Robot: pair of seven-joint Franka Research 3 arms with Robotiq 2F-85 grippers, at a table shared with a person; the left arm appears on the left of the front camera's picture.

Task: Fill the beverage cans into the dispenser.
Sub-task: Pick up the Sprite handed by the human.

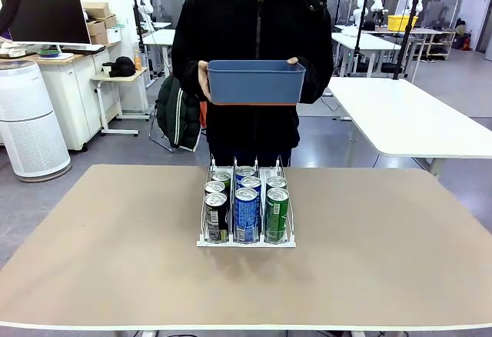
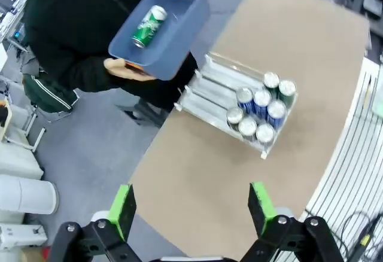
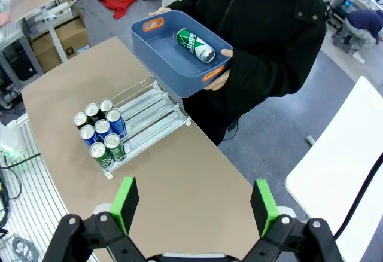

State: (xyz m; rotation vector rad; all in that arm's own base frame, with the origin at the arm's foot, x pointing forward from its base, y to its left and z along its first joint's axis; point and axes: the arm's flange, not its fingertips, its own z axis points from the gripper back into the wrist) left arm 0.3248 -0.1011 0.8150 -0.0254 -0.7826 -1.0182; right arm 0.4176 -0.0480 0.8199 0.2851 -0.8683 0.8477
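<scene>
Left gripper (image 2: 191, 208) and right gripper (image 3: 194, 205) hang wide open and empty high above the near side of the table; the green aluminium can (image 3: 195, 45), lying loose in the person's blue plastic tub (image 3: 170, 55), may roll when grasped.

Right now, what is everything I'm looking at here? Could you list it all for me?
Beverage cans: eight, upright at the dispenser's near end; three dark in the left lane, three blue in the middle, two green on the right.
Loose can: one, green, lying on its side in the tub.
Dispenser: one, white, three lanes, middle of the table.
Tub: one, blue with orange handles, held at chest height on the far side.
Table: one, tan.
Person: one, black jacket, far side; both hands hold the tub.
Left claw: one, black with green pads, open, high above the table.
Right claw: one, black with green pads, open, high above the table.
</scene>
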